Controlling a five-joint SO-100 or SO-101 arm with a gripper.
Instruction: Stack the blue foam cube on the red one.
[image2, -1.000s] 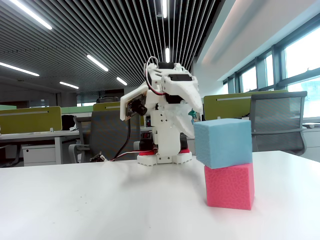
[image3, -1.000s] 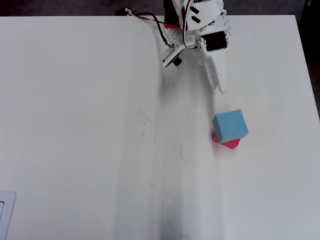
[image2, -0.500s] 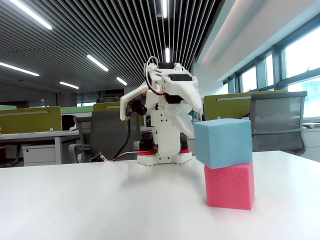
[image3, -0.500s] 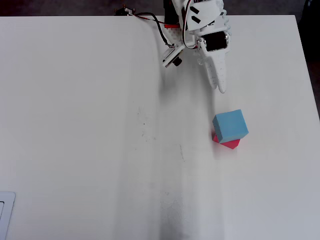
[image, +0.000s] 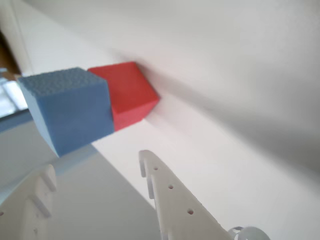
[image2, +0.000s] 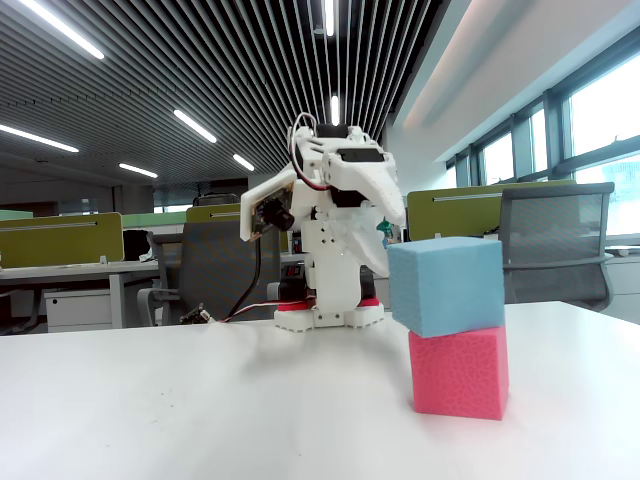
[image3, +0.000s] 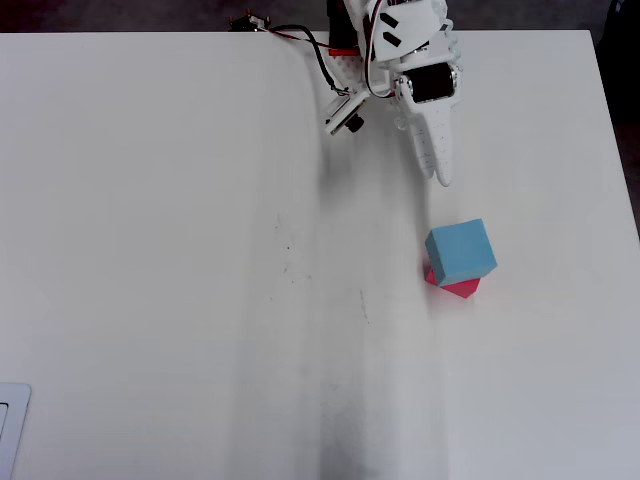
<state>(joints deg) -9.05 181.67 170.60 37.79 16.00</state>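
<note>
The blue foam cube (image2: 446, 284) sits on top of the red one (image2: 460, 371), a light sky-blue block of matte, finely porous foam, plain on every face. It rests twisted against its base and overhangs toward the left in the fixed view. From overhead the blue foam cube (image3: 460, 250) covers nearly all of the red one (image3: 461, 288) (only a pink-red corner peeks out below it). In the wrist view both stand touching, blue (image: 67, 110) against red (image: 130, 94).
</note>
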